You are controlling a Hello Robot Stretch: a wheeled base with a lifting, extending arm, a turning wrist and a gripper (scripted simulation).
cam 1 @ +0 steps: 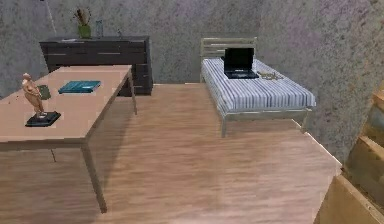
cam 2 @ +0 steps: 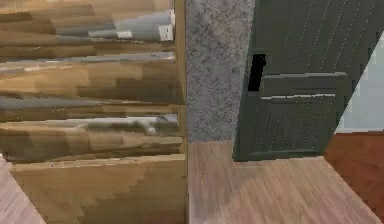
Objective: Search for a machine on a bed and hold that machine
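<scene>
Risks, nearest first. A tall light-wooden shelf unit (cam 2: 90, 130) with grey items on its boards stands close by on the arm side. Its corner is also seen at the forward view's lower right. A turn or an arm extension begun here is judged likely to strike it, so the base should first be driven clear. A dark grey panelled door (cam 2: 300, 80) is set in the speckled wall beyond the shelf unit.

At the forward view's left, a light wooden bench (cam 1: 75, 110) carries a small flesh-coloured statuette on a black base (cam 1: 38, 100) and a flat teal book (cam 1: 80, 87). A drift to that side could clip the bench and topple the statuette.

Open plank floor lies between the bench and a metal-framed bed with a striped blue-grey mattress (cam 1: 262, 95). The machine sought is taken to be the black open laptop (cam 1: 240, 62). It rests on the bed at the far, headboard end, well apart from the robot. A small pale object (cam 1: 270, 75) lies just beside it and could be caught by mistake. The raised screen is judged liable to fold if gripped, and the soft mattress may let the laptop shift. A dark chest of drawers (cam 1: 100, 55) stands against the far wall.

Arm pose: cannot be told from these pictures. The state of the jaws cannot be told either.
</scene>
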